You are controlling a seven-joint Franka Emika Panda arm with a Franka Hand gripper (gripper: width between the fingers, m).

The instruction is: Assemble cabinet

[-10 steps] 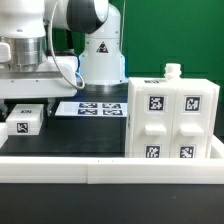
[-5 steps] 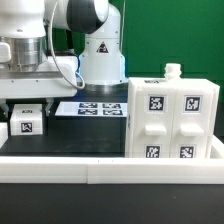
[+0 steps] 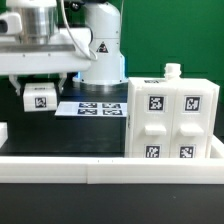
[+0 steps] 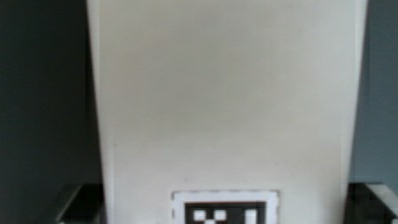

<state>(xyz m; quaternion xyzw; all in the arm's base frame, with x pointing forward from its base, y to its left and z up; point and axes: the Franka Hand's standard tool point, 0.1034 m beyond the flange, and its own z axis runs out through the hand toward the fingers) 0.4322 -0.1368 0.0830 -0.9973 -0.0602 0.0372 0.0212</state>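
Observation:
The cabinet, a large white box with several square tags, stands on the black table at the exterior view's right. My gripper is shut on a small white tagged panel and holds it in the air at the exterior view's left, well apart from the cabinet. In the wrist view the panel fills the middle as a long white slab with a tag at its near end. My gripper holds it there, with a dark fingertip at either side.
The marker board lies flat on the table behind, between the panel and the cabinet. A small white knob sticks up from the cabinet's top. A white rail runs along the front. The arm's base stands behind.
My gripper has lifted the white panel off the table and carried it up and toward the exterior view's right. The cabinet has not moved.

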